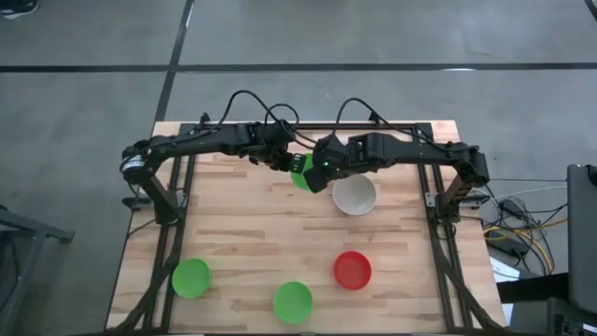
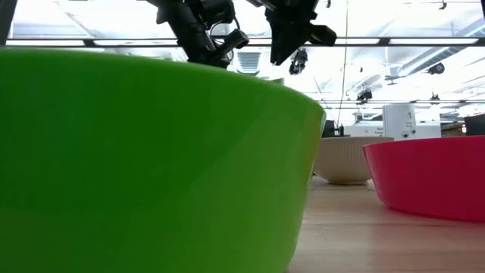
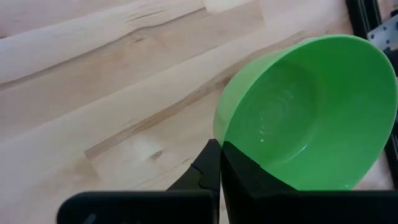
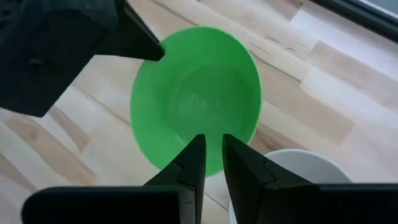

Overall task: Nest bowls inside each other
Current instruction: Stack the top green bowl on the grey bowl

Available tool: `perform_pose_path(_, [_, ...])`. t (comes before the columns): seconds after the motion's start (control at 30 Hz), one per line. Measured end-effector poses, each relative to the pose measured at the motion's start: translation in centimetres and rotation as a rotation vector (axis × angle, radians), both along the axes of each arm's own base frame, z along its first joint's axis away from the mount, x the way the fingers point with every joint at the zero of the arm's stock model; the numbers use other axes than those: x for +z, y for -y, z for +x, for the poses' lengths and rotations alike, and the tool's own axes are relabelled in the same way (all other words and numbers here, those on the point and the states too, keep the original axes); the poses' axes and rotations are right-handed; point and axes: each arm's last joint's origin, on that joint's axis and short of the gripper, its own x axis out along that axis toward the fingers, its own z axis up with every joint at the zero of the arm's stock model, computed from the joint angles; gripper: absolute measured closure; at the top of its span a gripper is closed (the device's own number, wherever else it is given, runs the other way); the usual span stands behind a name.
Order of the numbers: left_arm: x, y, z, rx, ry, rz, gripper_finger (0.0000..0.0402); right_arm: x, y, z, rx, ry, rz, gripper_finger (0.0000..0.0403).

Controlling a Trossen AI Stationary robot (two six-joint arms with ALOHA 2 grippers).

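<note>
A green bowl hangs above the table's far middle, and my left gripper is shut on it. My right gripper comes from the right. Its fingers stand a narrow gap apart at the bowl's opposite rim, with green showing between them. A white bowl rests on its base just right of them. A red bowl and two more green bowls stand on the near half. In the low view the near green bowl hides the held one. My left gripper pinches the green bowl's rim, one finger inside the bowl and one outside. The fingers slant down from the table's left. The bowl is lifted clear of the table and tilted, its opening turned up toward the wrists. Whether my right gripper touches the rim I cannot tell.
Bare wooden tabletop lies between the raised bowl and the near bowls. Dark frame rails run along both sides of the table. In the low view the white bowl and red bowl show at the right.
</note>
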Motion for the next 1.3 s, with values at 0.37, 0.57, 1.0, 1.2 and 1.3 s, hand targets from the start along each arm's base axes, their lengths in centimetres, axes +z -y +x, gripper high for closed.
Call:
perform_pose_path(0.37, [0.2, 0.0, 0.3, -0.023, 0.044, -0.02, 0.0399, 0.0, -0.5, 0.0, 0.055, -0.01, 0.012, 0.0351])
perform_pose_path(0.57, [0.4, 0.0, 0.4, -0.024, 0.067, -0.016, 0.0399, -0.1, -0.5, -0.2, 0.055, -0.037, 0.005, 0.0351])
perform_pose_path(1.0, [0.4, 0.0, 0.4, -0.011, 0.068, -0.028, 0.0399, -0.2, -0.3, -1.3, -0.002, -0.122, -0.027, 0.0351])
perform_pose_path(1.2, [0.4, 0.0, 0.4, -0.006, 0.07, -0.033, 0.0399, -0.1, -0.3, -1.3, -0.014, -0.11, -0.025, 0.0351])
perform_pose_path(1.3, [0.4, 0.1, 0.5, -0.008, 0.077, -0.031, 0.0399, -0.1, -0.3, -1.3, -0.025, -0.106, -0.021, 0.0351])
